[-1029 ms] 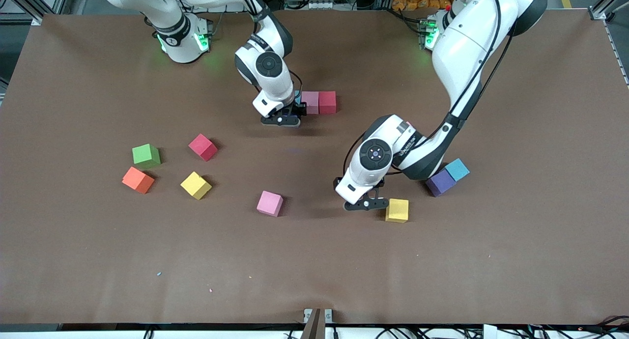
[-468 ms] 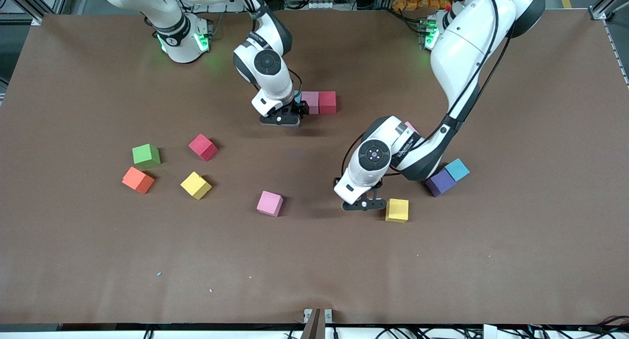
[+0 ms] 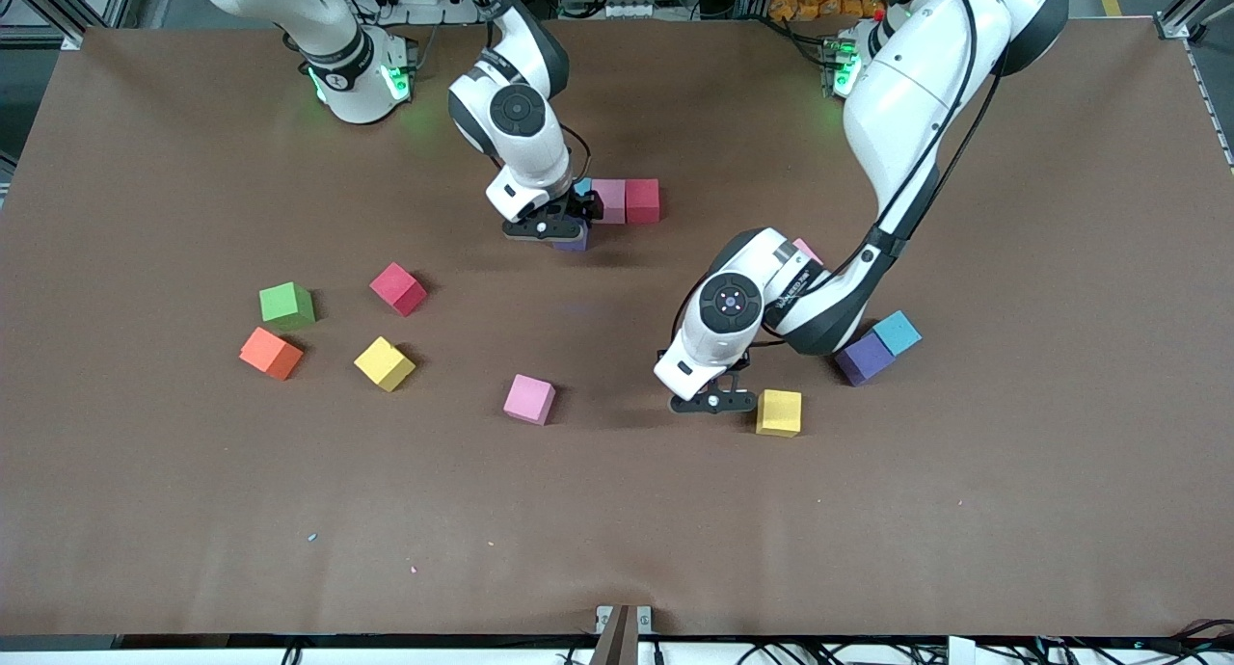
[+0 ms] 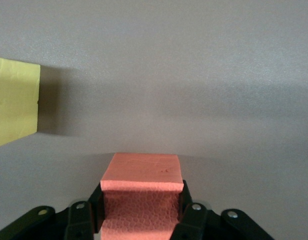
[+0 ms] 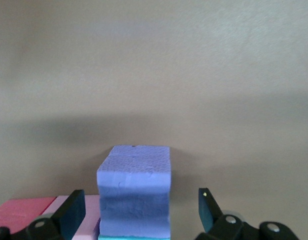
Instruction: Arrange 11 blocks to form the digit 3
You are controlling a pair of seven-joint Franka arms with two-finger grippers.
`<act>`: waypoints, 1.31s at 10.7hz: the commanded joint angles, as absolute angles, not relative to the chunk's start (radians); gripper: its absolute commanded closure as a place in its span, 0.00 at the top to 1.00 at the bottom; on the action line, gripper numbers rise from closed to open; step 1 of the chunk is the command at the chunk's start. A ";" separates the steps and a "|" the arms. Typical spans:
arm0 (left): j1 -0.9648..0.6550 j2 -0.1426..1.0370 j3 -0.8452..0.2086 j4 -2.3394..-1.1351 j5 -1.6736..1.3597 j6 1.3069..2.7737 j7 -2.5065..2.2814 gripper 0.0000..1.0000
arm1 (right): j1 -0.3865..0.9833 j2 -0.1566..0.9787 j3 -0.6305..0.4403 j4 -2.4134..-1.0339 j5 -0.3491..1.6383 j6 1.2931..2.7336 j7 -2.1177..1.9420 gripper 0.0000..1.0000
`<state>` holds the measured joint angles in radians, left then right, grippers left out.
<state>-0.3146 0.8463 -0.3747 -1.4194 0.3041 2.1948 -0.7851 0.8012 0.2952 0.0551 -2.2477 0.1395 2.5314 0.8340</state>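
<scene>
1. Front view: the left gripper (image 3: 714,401) is down at the table with the yellow block (image 3: 779,412) just beside it. Its load is hidden under the hand. The right gripper (image 3: 551,227) hangs low over the purple block (image 3: 575,242), which sits against the started row of light blue block (image 3: 581,184), pink block (image 3: 608,200) and red block (image 3: 642,200). From the left hand, that row lies toward the right arm's end of the table, so the right arm is much the nearer to it.
2. Left wrist view: the left gripper's fingers (image 4: 190,212) press both flanks of a salmon-pink block (image 4: 142,181), pinching it squarely. It looks ready to lift.
3. Right wrist view: the right gripper's fingers (image 5: 70,214) are spread, with a gap on either side of the purple block, so it is not gripped.
</scene>
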 commanded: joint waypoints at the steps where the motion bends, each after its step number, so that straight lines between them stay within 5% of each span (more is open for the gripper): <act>1: -0.316 0.822 -0.368 -1.407 0.324 2.191 -0.801 0.08 | 0.738 0.271 0.061 -2.229 0.132 2.496 0.835 1.00; 5: -0.304 0.758 -0.371 -1.405 0.318 2.149 -1.000 0.00 | 0.594 0.302 0.061 -2.061 0.121 2.323 0.734 1.00; 9: -0.301 0.693 -0.379 -1.408 0.304 2.056 -1.175 0.00 | 0.470 0.405 0.061 -1.929 0.068 2.321 0.706 1.00; 14: -0.304 0.646 -0.380 -1.413 0.193 1.976 -1.553 0.00 | 0.472 0.681 0.061 -1.483 0.038 2.185 0.712 1.00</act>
<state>-0.3032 0.6715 -0.3796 -1.3893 0.2207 1.9943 -1.4093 0.4765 0.5615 0.0537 -1.6747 0.0685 2.2533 0.6986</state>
